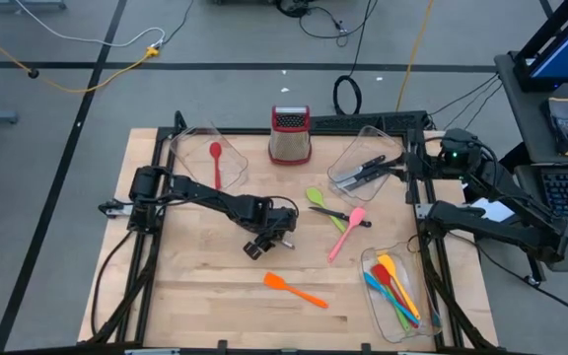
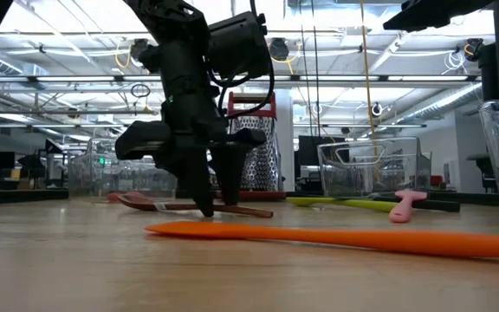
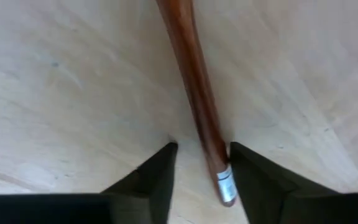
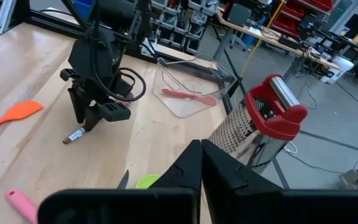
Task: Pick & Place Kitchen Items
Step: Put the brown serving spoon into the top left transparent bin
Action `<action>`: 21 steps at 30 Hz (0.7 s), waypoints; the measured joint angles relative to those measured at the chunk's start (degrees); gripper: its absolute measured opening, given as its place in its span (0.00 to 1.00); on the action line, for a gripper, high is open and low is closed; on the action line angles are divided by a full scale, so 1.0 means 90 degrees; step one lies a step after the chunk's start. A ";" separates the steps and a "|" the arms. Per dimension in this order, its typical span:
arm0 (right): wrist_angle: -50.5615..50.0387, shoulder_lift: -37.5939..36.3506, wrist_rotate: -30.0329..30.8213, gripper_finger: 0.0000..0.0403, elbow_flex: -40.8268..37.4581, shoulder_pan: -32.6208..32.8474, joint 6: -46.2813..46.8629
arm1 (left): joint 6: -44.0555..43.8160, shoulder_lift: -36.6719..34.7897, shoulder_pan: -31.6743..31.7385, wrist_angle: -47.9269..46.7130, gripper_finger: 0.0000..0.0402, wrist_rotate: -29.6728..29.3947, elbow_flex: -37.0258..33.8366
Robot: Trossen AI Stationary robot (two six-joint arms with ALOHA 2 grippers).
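Pale wood of the table [image 1: 195, 296] fills the middle of the high view. Near its centre the left gripper [image 1: 260, 244] points down at the boards, fingers spread. Below it, toward the bottom centre, lies an orange spatula [image 1: 295, 290]. Right of centre a green spoon [image 1: 318, 198], a black-handled utensil [image 1: 335, 213] and a pink spatula [image 1: 346, 234] lie crossed together. A clear bin [image 1: 193, 143] at upper left holds a red spoon [image 1: 216, 162]; a second bin [image 1: 378, 138] at upper right holds black-handled knives [image 1: 365, 172]; a third bin [image 1: 375, 296] at lower right holds a bundle of coloured utensils [image 1: 395, 284]. The box grater [image 1: 290, 134] stands at top centre. The right arm rests at the right edge

In the low view the left gripper [image 2: 208, 206] stands at left centre, fingertips down on the wood beside a brown wooden handle [image 2: 232, 209]. The orange spatula [image 2: 336, 237] stretches across the foreground; the pink spatula [image 2: 407, 204] lies at the right

In the left wrist view the wooden handle [image 3: 194, 93] runs down from the top centre and ends between the two dark fingers [image 3: 160, 177], which stand apart on either side of it; one seems just beside it, but contact cannot be told

In the right wrist view the right gripper [image 4: 201, 163] sits at bottom centre, fingers pressed together, holding nothing. The left gripper [image 4: 86, 121] stands at upper left over the handle's tip [image 4: 74, 136], and the grater [image 4: 263, 124] is at the right
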 joint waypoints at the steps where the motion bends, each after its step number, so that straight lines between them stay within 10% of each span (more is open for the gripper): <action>1: -0.0002 0.0000 0.0000 0.00 0.0000 0.0027 -0.0030 | -0.0004 0.0000 -0.0012 -0.0012 0.36 -0.0001 -0.0003; 9: -0.0002 0.0000 0.0007 0.00 0.0000 0.0148 -0.0051 | -0.0054 -0.0010 -0.0170 -0.0042 0.04 -0.0457 -0.0007; 21: -0.0002 0.0002 0.0015 0.00 0.0000 0.0148 -0.0051 | -0.0351 -0.0179 -0.0613 0.0185 0.04 -0.1267 -0.0021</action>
